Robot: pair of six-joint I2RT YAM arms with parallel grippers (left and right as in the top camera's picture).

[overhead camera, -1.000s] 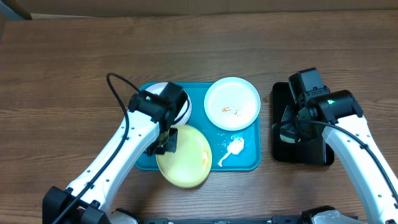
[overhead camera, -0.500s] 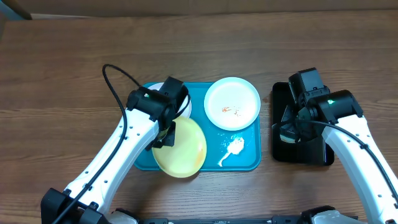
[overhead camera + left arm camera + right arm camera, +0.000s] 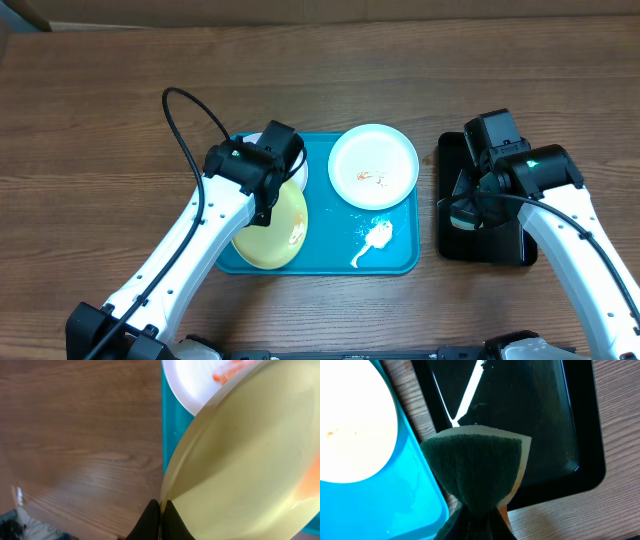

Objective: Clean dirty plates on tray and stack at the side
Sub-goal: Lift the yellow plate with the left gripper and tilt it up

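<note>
My left gripper [image 3: 161, 511] is clamped on the rim of the pale yellow-green plate [image 3: 240, 460], tilting it over the left end of the turquoise tray [image 3: 335, 255], presumably to set it down again, its glossy face faintly orange-smeared, while the green sponge [image 3: 475, 470] stays pinched in my right gripper [image 3: 474, 517] above the black tray [image 3: 545, 420].

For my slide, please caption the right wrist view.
The fingers pinch a green sponge over the black tray, beside the blue tray.
</note>
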